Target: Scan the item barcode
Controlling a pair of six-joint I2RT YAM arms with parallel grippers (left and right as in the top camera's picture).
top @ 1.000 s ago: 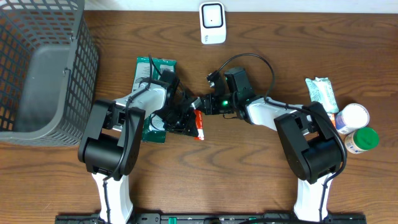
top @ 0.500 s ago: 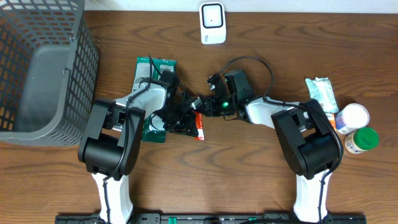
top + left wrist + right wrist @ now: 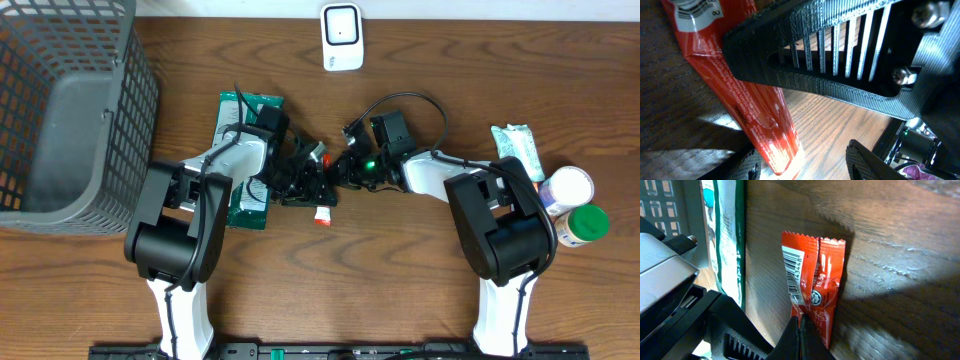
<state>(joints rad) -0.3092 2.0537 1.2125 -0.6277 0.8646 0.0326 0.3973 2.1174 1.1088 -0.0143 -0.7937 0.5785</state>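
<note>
Red foil sachet (image 3: pixel 815 280), pinched at its lower edge by the clenched right gripper (image 3: pixel 802 332), low over the table (image 3: pixel 400 300) between the two arms. The left gripper (image 3: pixel 805 167) stands released, its fingers apart beside the sachet. The barcode (image 3: pixel 795 275) faces the right wrist camera (its angle to the white scanner (image 3: pixel 341 37) at the far edge cannot be told). You should draw it clear of the left arm, then present the printed face squarely and flat to the scanner.

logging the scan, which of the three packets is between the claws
The small red plastic sachet, pinched by the right claw; the large green pouch and pale green wrapper lie off to the sides.
</note>
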